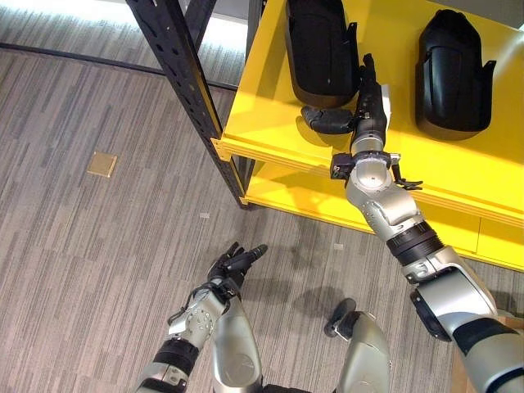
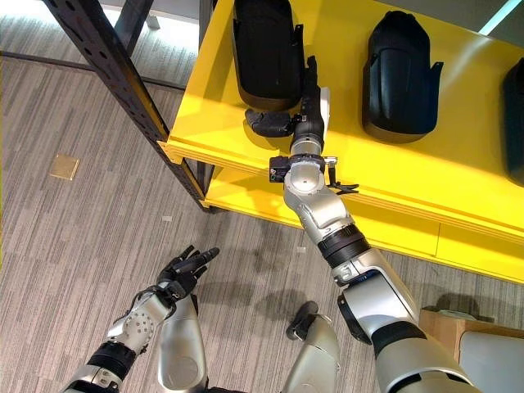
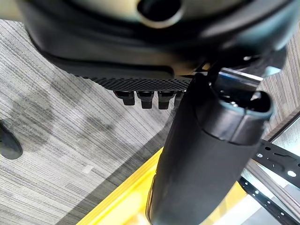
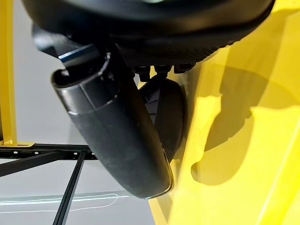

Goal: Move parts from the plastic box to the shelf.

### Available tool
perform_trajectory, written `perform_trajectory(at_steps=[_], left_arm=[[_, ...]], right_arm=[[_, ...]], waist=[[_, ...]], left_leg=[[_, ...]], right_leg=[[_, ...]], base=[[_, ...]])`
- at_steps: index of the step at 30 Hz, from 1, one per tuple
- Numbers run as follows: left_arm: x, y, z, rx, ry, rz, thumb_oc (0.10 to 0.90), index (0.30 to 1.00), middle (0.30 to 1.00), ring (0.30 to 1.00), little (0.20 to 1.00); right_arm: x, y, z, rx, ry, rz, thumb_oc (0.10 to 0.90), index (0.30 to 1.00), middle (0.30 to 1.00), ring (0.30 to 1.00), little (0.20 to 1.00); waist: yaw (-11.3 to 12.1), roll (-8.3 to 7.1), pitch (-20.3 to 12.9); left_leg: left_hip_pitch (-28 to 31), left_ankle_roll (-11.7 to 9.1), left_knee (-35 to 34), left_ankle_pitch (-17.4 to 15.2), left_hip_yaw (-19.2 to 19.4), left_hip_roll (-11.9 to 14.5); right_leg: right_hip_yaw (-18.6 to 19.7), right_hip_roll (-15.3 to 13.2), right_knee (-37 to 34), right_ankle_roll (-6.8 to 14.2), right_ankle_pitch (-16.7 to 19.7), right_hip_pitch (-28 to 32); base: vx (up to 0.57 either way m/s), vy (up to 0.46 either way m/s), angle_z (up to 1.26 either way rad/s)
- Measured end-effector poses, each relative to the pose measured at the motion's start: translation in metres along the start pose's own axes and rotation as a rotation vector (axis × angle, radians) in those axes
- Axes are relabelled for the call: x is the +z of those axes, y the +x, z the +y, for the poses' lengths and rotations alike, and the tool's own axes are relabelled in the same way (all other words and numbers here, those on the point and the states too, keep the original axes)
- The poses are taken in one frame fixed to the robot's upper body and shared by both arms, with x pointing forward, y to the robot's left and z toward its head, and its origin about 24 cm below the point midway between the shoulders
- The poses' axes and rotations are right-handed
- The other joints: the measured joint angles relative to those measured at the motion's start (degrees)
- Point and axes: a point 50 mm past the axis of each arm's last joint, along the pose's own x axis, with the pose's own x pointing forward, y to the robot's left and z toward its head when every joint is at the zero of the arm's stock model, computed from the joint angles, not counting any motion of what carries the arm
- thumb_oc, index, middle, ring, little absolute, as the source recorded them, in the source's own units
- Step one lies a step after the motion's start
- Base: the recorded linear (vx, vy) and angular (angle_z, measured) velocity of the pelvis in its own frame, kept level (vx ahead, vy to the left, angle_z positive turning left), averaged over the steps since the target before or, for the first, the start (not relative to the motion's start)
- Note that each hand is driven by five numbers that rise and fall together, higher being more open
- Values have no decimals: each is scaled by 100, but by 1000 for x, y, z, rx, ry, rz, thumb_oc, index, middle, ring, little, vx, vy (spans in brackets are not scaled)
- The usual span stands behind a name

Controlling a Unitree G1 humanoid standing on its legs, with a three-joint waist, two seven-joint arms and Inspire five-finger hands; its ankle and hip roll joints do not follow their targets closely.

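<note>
The right robot hand (image 1: pixel 367 102) reaches straight-fingered onto the yellow metal shelf (image 1: pixel 270 123) beside a black moulded plastic part (image 1: pixel 318 45), thumb seemingly touching it; the left robot hand (image 1: pixel 236 264) hangs relaxed, open over the floor.

Right hand (image 1: pixel 367 102) outstretched, fingers straight; left hand (image 1: pixel 233 264) low, fingers relaxed

- You see a bright yellow shelf (image 1: pixel 270 123) on a black frame (image 1: pixel 176 70).
- Parts (image 1: pixel 454 70): glossy black.
- Floor (image 1: pixel 74 246): grey, streaked.
</note>
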Motion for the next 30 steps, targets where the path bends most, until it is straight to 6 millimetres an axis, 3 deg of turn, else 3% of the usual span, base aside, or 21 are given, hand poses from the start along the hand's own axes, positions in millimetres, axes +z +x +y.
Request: perform_trajectory(at_steps=[12, 30], left_arm=[[-4, 0, 0, -2, -39, 21, 900, 1000, 1000, 1000, 1000], [-8, 0, 2, -13, -39, 34, 900, 1000, 1000, 1000, 1000]], right_arm=[[0, -3, 9, 46, 30, -1, 900, 1000, 1000, 1000, 1000], [-5, -12, 19, 92, 75, 16, 900, 1000, 1000, 1000, 1000]], waist=[[-134, 1, 0], [-145, 4, -1]], left_leg=[[0, 1, -7, 0, 8, 0], [89, 2, 1, 1, 74, -7]], right_leg=[[6, 1, 44, 2, -1, -20], [125, -9, 120, -25, -20, -74]], base=[[-3, -1, 0], [0, 0, 0]])
